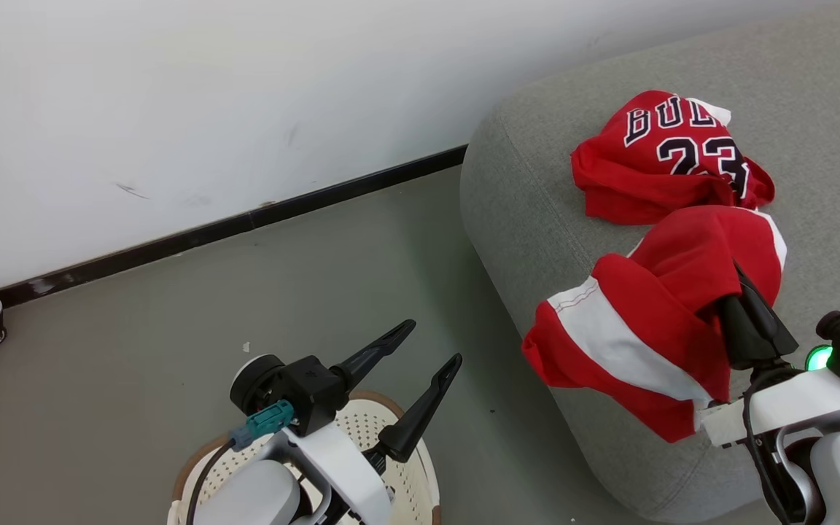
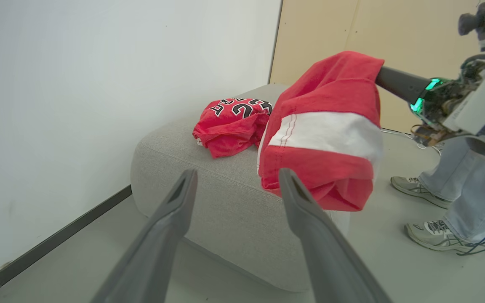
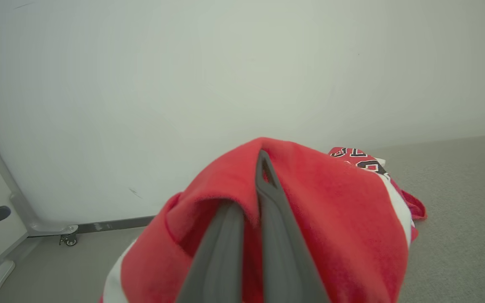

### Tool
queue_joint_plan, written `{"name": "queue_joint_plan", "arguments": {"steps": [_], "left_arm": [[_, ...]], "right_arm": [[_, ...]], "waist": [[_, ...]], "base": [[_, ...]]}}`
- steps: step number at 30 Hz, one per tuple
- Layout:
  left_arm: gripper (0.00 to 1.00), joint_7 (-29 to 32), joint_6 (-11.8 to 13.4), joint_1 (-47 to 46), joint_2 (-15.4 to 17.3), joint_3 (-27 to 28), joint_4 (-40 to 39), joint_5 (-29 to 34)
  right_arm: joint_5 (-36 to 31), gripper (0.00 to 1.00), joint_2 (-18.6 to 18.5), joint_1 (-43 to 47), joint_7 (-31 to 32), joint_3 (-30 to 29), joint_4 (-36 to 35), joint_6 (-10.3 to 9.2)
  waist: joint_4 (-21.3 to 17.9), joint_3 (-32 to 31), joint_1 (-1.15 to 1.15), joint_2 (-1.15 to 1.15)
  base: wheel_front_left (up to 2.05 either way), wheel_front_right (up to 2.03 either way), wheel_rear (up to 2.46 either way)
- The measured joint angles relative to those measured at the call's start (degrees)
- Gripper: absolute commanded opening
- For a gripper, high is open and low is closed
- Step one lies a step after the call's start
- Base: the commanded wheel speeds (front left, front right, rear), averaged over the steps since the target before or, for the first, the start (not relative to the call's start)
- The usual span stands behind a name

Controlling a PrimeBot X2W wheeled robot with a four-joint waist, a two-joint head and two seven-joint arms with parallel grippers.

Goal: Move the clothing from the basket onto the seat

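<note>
As I look down, the basket (image 1: 372, 397) is the closest thing to me. It sits on the grey floor (image 1: 135, 350) right under my left arm. I can see its brown rim and the little holes in its white side, but my arm hides most of the inside.

My left pincer (image 1: 433, 341) hangs over the basket's far rim with its two dark fingers spread wide. Nothing is between them.

My right pincer (image 1: 744, 292) is squeezed tight on the red shorts (image 1: 631, 328). The cloth is pinched between the two fingers and flops down over them, so the tips are mostly hidden. The broad white stripe faces out to the side. The shorts hang from my pincer over the near corner of the sofa (image 1: 537, 189), and the bottom fold droops past its rounded edge. I cannot tell if the shorts touch the cushion.

Just behind the shorts, the red jersey (image 1: 668, 160) lies crumpled on top of the sofa, with part of its letters and the number 23 facing up.

Off to my right, a person's two shoes (image 2: 436, 233) stand on the floor beside the sofa.

Farthest away is the white wall (image 1: 172, 109), with a black strip (image 1: 245, 219) along its bottom.
</note>
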Motion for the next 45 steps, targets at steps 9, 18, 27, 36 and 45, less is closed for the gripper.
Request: {"name": "queue_joint_plan", "arguments": {"steps": [9, 18, 27, 36, 45], "left_arm": [[1.00, -0.04, 0.02, 0.11, 0.03, 0.09, -0.42, 0.03], [1.00, -0.03, 0.02, 0.14, 0.25, -0.08, -1.02, 0.04], [1.00, 0.29, 0.02, 0.15, 0.75, -0.29, -1.68, 0.07], [1.00, 1.26, 0.18, 0.15, 1.94, -0.23, -2.82, 0.07], [1.00, 2.83, 0.18, 0.13, 2.44, -0.23, -4.11, 0.07]], "right_arm": [[0.04, 0.00, -0.46, -0.58, 0.00, -0.49, -1.42, 0.00], [0.22, 0.00, -2.88, -4.77, 0.00, -2.49, -2.11, 0.00], [0.65, 0.00, -5.72, -8.38, 0.00, -6.19, -1.67, 0.00], [2.83, 0.00, -8.28, -12.67, -0.01, -13.29, -0.08, 0.02], [5.25, 0.00, -11.21, -17.12, -0.01, -13.83, 2.72, 0.00]], "waist": [[-0.80, 0.56, 0.00, 0.00], [-0.76, 1.46, 0.00, 0.00], [-0.36, 2.72, 0.00, 0.00], [-0.14, 4.62, 0.00, 0.00], [0.02, 7.14, 0.00, 0.00]], "base": [[0.00, 0.00, 0.00], [0.00, 0.00, 0.00], [0.00, 0.00, 0.00], [0.00, 0.00, 0.00], [0.00, 0.00, 0.00]]}}
